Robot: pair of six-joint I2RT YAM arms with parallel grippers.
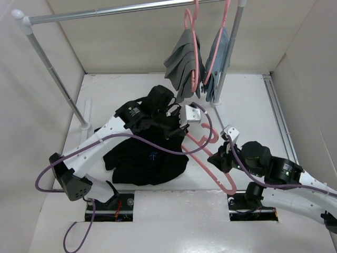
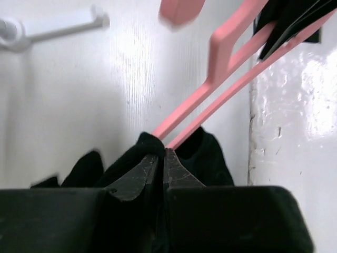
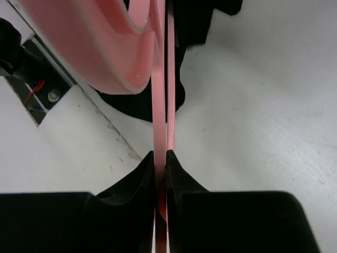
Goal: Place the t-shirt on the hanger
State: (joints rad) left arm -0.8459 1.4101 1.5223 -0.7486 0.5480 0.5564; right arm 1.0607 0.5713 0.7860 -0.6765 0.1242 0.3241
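The black t-shirt [image 1: 142, 163] lies crumpled on the white table, one part lifted toward my left gripper [image 1: 171, 128]. In the left wrist view that gripper [image 2: 161, 153] is shut on a fold of the t-shirt [image 2: 208, 158], and the hanger [image 2: 221, 79] runs up and to the right from just beyond the tips. The pink hanger [image 1: 227, 179] slants across the table between the two arms, its hook toward the back. My right gripper [image 1: 222, 158] is shut on one thin bar of the hanger [image 3: 160, 105], as the right wrist view [image 3: 160, 155] shows. The hanger's far end disappears into the black cloth.
A metal rail [image 1: 105, 11] crosses the back on two slanted posts [image 1: 58, 79]. Two pink hangers on it carry a grey garment [image 1: 184, 63] and a blue-grey garment [image 1: 217, 58]. White walls close in the table on three sides. A purple cable [image 1: 158, 148] trails over the t-shirt.
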